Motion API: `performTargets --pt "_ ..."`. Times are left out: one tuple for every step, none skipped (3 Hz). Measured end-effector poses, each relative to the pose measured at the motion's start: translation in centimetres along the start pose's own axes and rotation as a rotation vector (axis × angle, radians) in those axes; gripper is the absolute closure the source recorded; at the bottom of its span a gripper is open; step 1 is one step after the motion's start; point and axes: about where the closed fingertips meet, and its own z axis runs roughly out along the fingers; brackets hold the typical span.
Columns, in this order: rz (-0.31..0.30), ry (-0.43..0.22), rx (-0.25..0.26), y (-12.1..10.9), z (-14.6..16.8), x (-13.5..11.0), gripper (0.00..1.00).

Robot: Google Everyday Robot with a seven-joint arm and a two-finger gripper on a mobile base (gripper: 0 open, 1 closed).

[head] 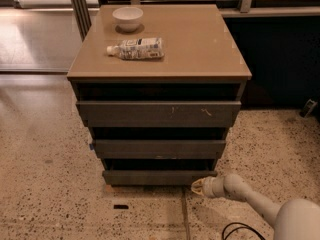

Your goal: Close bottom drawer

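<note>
Gripper (199, 186) sits low, right of centre of frame, its pale tip at the btm-right corner of the bottom drawer (160, 177). It's touching or just beside the front; can't tell which. It's clenched, and nothing is seen held in it.

Arm (250, 196) is white and comes in from the lower-right corner of the frame. It runs up and to the left, nearly level with the floor (45, 194), with a big rounded link at the frame's btm-right edge. A black cable (239, 230) loops on the floor below it.

Bottom drawer is the lowest of 3 on the cabinet (160, 76), centre of frame. Its flat front looks about in line w/ the middle drawer front (160, 148) above, a dark gap over it; inside not visible. The top drawer front (158, 114) has small pale scratches.

On the tan cabinet top, upper left: a white bowl (127, 18), contents not clear. Just in front of it a plastic bottle (136, 49) lies on its side, cap to the left, apart from the bowl.
</note>
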Motion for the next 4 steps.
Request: performTargets --pt "0.0 0.0 0.0 0.0 0.0 0.0 1.0" --pt "-0.012 0.006 0.001 -0.7 0.6 0.4 1.0" --pt "-0.03 0.015 -0.001 -2.0 1.2 0.9 1.0" --pt "-0.054 0.017 -0.008 -3.6 2.1 1.2 1.0"
